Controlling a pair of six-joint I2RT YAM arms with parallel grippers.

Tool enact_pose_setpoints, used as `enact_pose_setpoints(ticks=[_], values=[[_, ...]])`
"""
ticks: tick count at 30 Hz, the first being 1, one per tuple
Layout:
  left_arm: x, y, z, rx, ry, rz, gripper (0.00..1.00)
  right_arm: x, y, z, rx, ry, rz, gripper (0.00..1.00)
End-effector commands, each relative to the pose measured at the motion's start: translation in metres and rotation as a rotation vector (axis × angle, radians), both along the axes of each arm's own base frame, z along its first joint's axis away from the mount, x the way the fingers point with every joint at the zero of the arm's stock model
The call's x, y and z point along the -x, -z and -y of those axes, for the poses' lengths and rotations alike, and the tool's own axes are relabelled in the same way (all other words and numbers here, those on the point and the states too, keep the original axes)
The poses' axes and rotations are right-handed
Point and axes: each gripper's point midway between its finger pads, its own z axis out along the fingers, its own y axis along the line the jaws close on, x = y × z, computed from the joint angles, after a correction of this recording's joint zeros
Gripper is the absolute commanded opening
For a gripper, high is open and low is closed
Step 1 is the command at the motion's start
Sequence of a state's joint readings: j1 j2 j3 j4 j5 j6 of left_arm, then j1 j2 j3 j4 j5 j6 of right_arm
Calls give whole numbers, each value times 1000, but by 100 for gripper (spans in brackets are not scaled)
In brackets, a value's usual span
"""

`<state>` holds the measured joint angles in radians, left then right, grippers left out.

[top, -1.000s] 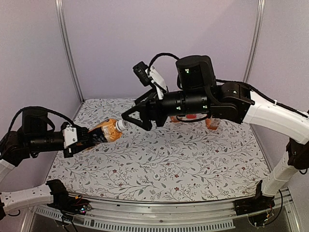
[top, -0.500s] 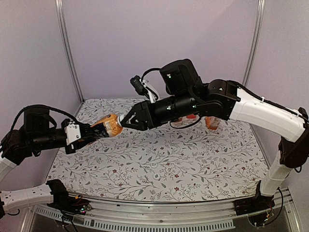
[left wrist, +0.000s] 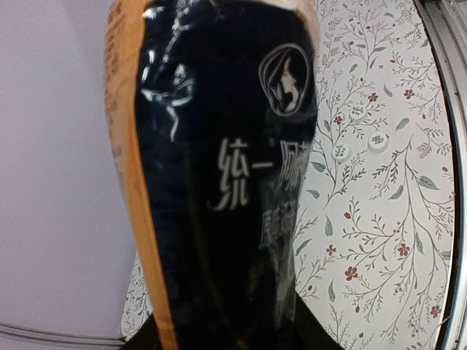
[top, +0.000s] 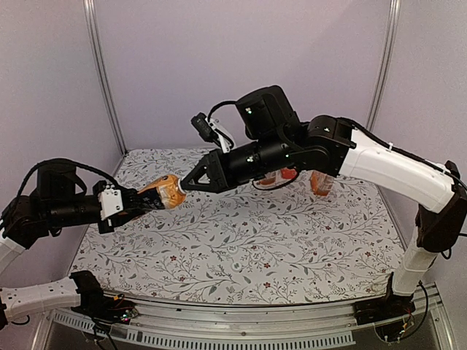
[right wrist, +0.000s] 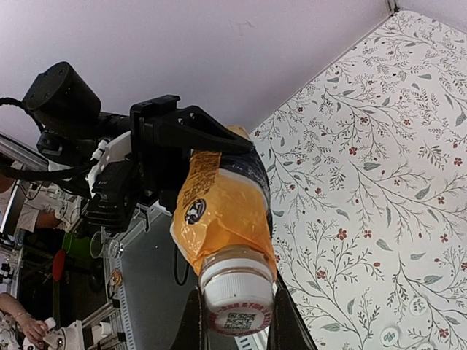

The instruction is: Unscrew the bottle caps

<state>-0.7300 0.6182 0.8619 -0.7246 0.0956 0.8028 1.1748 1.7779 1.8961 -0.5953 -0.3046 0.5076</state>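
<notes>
Airborne bottle (top: 162, 194) lies near-horizontal, cap (right wrist: 236, 299) end toward 2 o'clock in top view. Body clamped by left gripper (top: 137, 203); right gripper (top: 184, 184) fingers pinch the cap.

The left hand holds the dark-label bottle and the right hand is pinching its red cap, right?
Not quite: the cap is white, not red, as the right wrist view shows. The rest is right: the left hand holds the dark-label bottle, and the right hand is pinching its cap.
</notes>
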Motion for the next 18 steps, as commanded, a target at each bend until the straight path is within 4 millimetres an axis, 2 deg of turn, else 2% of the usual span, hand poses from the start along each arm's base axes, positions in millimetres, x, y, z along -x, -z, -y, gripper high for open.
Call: enact_pose_setpoints(ticks=[1, 3, 4, 5, 6, 7, 9, 12, 15, 18], values=[[1, -8, 6, 34, 16, -4, 28, 14, 7, -1, 36, -87, 9, 0], [9, -4, 7, 27, 50, -31, 27, 26, 15, 7, 82, -142, 128, 0], [21, 3, 8, 4, 103, -71, 27, 36, 18, 9, 96, -198, 218, 0], [30, 5, 10, -4, 151, -93, 27, 46, 20, 14, 107, -269, 355, 0], [44, 16, 9, -35, 200, -152, 27, 52, 26, 19, 132, -304, 457, 0], [54, 22, 8, -55, 238, -197, 27, 56, 21, 29, 142, -333, 600, 0], [73, 35, 4, -98, 299, -287, 27, 58, 25, 43, 209, -385, 856, 0], [96, 48, -3, -157, 384, -362, 26, 47, 19, 63, 354, -370, 1256, 0], [100, 51, -7, -176, 394, -372, 26, 53, 5, 67, 440, -390, 1588, 0], [98, 56, -8, -201, 389, -377, 26, 57, -1, 66, 492, -420, 1752, 0]])
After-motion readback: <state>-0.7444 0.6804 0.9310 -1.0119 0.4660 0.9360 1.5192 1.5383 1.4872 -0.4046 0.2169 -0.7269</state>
